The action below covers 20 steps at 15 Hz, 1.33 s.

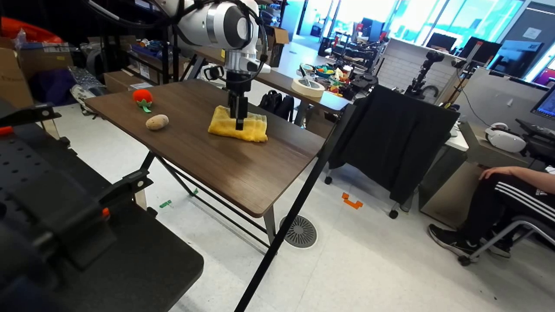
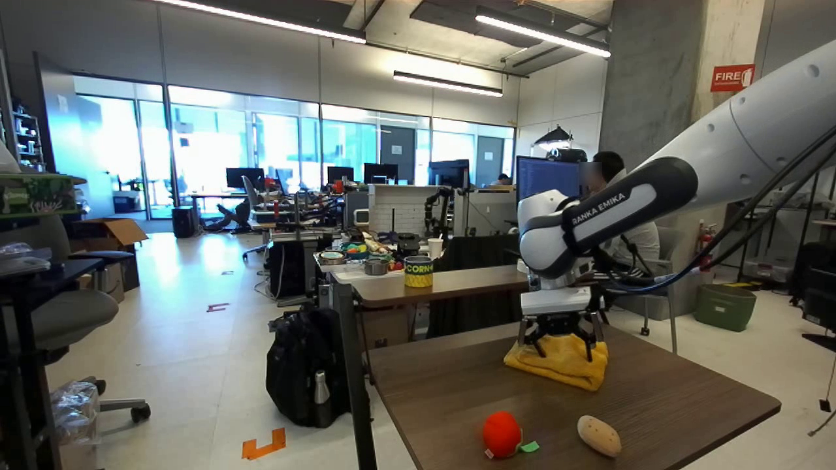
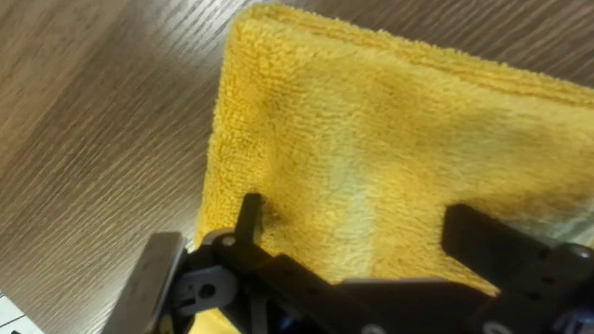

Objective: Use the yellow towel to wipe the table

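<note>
The pincer (image 3: pixel 352 208) stands spread wide and has hold of nothing, its two fingers apart over the yellow towel (image 3: pixel 352 134); whether they press into the cloth I cannot tell. The towel lies folded on the brown table (image 1: pixel 208 164), directly under the pincer and reaching out beyond it. Only the wrist view brings out the towel's shaggy pile, the doubled layers along one edge and a pale band running between the fingers. It also puts one finger near the cloth's side edge — wood grain just past it — and the other well in over the yellow.

Shown in both exterior views alone, a red plush ball (image 2: pixel 502 434) with green leaves and a beige potato-shaped thing (image 2: pixel 599 437) rest on the table, well apart from the pincer. In an exterior view a black bar (image 1: pixel 298 199) slants in front of the table's end, hiding part of its edge, well apart from the pincer. In an exterior view the white arm (image 2: pixel 751 143) slopes down to the pincer, a farther table (image 2: pixel 483 279) beyond the pincer carries a yellow-and-black cylinder (image 2: pixel 418 279), and a black backpack (image 2: pixel 307 365) stands off to the pincer's side.
</note>
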{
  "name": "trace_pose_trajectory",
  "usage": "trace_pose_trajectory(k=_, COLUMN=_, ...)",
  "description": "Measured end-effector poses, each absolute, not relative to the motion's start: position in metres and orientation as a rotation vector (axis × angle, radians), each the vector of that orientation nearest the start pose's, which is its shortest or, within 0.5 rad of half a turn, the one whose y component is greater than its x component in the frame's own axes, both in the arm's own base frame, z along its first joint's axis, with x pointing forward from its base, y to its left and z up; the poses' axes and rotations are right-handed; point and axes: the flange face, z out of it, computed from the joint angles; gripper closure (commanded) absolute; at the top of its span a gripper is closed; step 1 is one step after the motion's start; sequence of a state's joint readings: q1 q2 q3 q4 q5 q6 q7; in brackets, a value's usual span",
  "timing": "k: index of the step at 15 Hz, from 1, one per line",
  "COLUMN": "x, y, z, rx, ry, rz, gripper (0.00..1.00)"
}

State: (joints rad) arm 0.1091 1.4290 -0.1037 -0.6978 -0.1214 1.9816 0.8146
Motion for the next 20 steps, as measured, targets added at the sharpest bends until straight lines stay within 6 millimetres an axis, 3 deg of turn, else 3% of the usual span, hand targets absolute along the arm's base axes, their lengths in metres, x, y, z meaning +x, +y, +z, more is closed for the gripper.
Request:
trace_pose_trajectory(k=2, x=0.765, y=0.031, z=0.030, rx=-3.174, ry=1.127, rz=0.025, gripper=0.00)
trace_pose_trajectory(k=5, x=0.775, y=0.007, z=0.025, rx=-3.049, ry=1.236, rz=-0.137, gripper=0.00)
trace_pose_trajectory(k=10, x=0.781, y=-0.088, z=0.026, rx=-2.772, ry=1.520, rz=-0.385, gripper=0.00)
trace_pose_trajectory(k=12, x=0.779, y=-0.110, z=0.026, rx=-2.685, ry=1.590, rz=-0.444, gripper=0.00)
trace_pose_trajectory(k=15, x=0.780, y=-0.098, z=0.025, rx=-2.705, ry=1.526, rz=-0.402, gripper=0.00)
trace_pose_trajectory(k=20, x=0.777, y=-0.010, z=0.027, rx=-2.811, ry=1.213, rz=-0.282, gripper=0.00)
